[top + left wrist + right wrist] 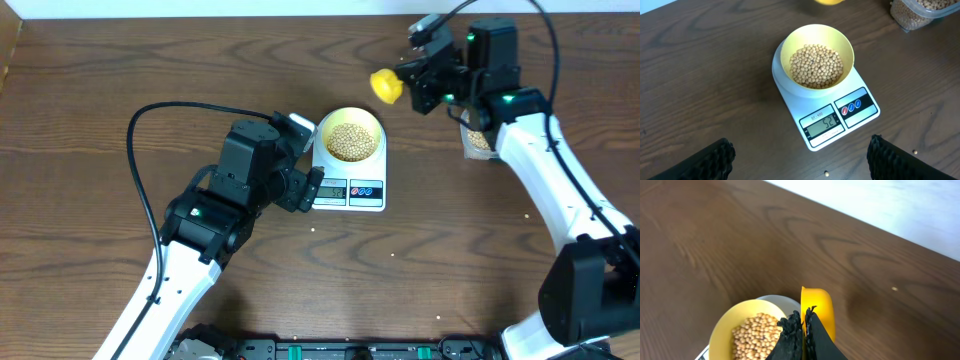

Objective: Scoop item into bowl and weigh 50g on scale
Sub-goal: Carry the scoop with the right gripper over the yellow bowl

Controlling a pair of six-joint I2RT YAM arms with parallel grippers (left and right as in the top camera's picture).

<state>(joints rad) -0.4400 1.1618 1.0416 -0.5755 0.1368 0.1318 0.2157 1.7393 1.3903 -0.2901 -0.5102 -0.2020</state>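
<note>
The pale-yellow bowl [350, 137] sits on the white scale [348, 188], filled with tan beans [816, 66]. The scale's display [823, 123] reads 52. The bowl also shows in the right wrist view [725, 330]. My right gripper [425, 85] is shut on the handle of the yellow scoop [386, 84], held above the table just right of and behind the bowl; the scoop also shows in the right wrist view [820, 307] between my fingers [804, 325]. My left gripper [800, 157] is open and empty, at the left side of the scale.
A clear plastic tub of beans [478, 140] stands at the right, partly under the right arm; it also shows in the left wrist view [920, 12]. Stray beans lie on the table near the scale [826, 173]. The left arm's black cable [150, 115] loops over the left side.
</note>
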